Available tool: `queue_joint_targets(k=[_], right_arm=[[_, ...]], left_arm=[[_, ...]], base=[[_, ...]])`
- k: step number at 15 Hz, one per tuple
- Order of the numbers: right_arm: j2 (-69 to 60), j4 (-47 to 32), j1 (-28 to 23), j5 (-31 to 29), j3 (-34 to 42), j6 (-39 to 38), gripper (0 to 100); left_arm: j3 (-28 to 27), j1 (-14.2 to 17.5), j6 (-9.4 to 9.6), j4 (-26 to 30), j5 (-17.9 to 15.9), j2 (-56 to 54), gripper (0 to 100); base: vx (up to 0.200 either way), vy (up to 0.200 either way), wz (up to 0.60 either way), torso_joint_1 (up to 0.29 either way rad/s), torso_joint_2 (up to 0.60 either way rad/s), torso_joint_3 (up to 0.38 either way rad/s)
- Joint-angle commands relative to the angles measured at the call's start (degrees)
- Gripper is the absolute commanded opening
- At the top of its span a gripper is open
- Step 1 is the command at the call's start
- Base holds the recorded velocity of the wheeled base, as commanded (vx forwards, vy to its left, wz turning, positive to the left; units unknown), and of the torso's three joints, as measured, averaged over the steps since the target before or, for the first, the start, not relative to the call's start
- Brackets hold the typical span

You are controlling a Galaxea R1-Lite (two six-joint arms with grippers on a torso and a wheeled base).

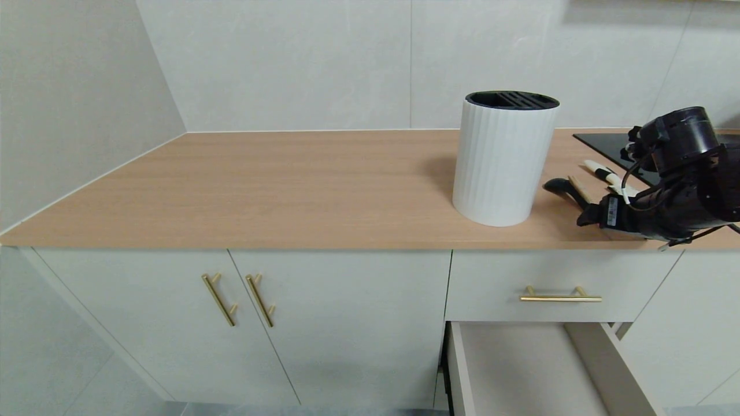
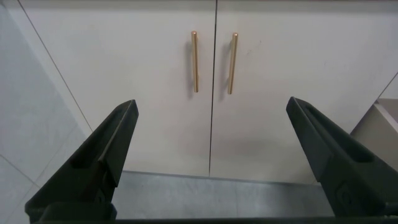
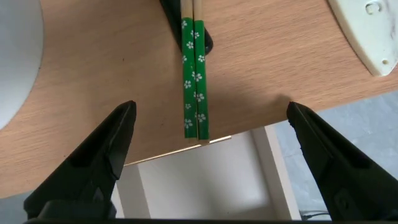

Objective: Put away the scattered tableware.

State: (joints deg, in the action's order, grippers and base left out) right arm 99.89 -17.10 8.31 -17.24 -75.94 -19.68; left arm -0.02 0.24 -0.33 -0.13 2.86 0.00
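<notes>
- Pale wooden bench (image 1: 289,185) against grey tiled walls, with white cabinet doors (image 2: 155,93) and gold bar handles (image 2: 194,62) below.
- Upright on the bench toward its right: white ribbed cylindrical holder (image 1: 503,162) with a black slotted top.
- Just right of the holder, near the front edge: pair of wooden chopsticks with green flowered ends (image 3: 194,81), side by side, laid across a black utensil (image 1: 559,186), green ends reaching the bench edge.
- Farther right: white-handled utensil (image 1: 607,176) beside a black cooktop (image 1: 601,144).
- Right gripper (image 3: 209,112) above the chopsticks' green ends, fingers spread wide, one to each side, not touching them.
- Left gripper (image 2: 211,109) low before the cabinet doors, fingers spread wide.
- Under the bench at right: white drawer (image 1: 459,370), pulled open.
</notes>
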Motion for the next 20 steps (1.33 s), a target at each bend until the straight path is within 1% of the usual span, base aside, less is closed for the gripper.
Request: queue_joint_targets(k=[1, 4, 9, 12, 13, 14, 15, 16, 17, 18, 20], right_arm=[[0.1, 0.5, 0.0, 0.1, 0.1, 0.0, 0], [0.3, 2.0, 0.1, 0.1, 1.0, 0.1, 0], [-2.1, 2.0, 0.1, -0.3, 1.1, 0.1, 0], [-10.2, 1.9, 0.1, 0.5, 3.8, 0.2, 0], [-12.4, 1.9, 0.2, 1.2, 4.7, 0.3, 0], [-17.4, 1.5, 0.4, 3.4, 6.2, 0.6, 0], [-18.7, 1.3, 0.5, 3.9, 6.8, 0.7, 0], [-24.1, -0.8, 0.6, 5.6, 10.4, 2.9, 0], [-25.4, -1.5, 0.5, 5.8, 11.0, 3.8, 0], [-30.3, -6.4, 0.5, 6.8, 13.1, 5.4, 0], [-34.4, -14.7, 0.6, 7.5, 12.5, 6.2, 0]], left_arm=[[0.0, 0.0, -0.02, 0.0, 0.0, 0.0, 100], [0.0, 0.0, -0.02, 0.0, 0.0, 0.0, 100], [0.0, 0.0, -0.02, 0.0, 0.0, 0.0, 100], [0.0, 0.0, -0.02, 0.0, 0.0, 0.0, 100], [0.0, 0.0, -0.02, 0.0, 0.0, 0.0, 100], [0.0, 0.0, -0.02, 0.0, 0.0, 0.0, 100], [0.0, 0.0, -0.02, 0.0, 0.0, 0.0, 100], [0.0, 0.0, -0.02, 0.0, 0.0, 0.0, 100], [0.0, 0.0, -0.02, 0.0, 0.0, 0.0, 100], [0.0, 0.0, -0.02, 0.0, 0.0, 0.0, 100], [0.0, 0.0, -0.02, 0.0, 0.0, 0.0, 100]], base=[[0.0, 0.0, 0.0, 0.0, 0.0, 0.0], [0.0, 0.0, 0.0, 0.0, 0.0, 0.0], [0.0, 0.0, 0.0, 0.0, 0.0, 0.0], [0.0, 0.0, 0.0, 0.0, 0.0, 0.0], [0.0, 0.0, 0.0, 0.0, 0.0, 0.0], [0.0, 0.0, 0.0, 0.0, 0.0, 0.0], [0.0, 0.0, 0.0, 0.0, 0.0, 0.0], [0.0, 0.0, 0.0, 0.0, 0.0, 0.0], [0.0, 0.0, 0.0, 0.0, 0.0, 0.0], [0.0, 0.0, 0.0, 0.0, 0.0, 0.0], [0.0, 0.0, 0.0, 0.0, 0.0, 0.0]])
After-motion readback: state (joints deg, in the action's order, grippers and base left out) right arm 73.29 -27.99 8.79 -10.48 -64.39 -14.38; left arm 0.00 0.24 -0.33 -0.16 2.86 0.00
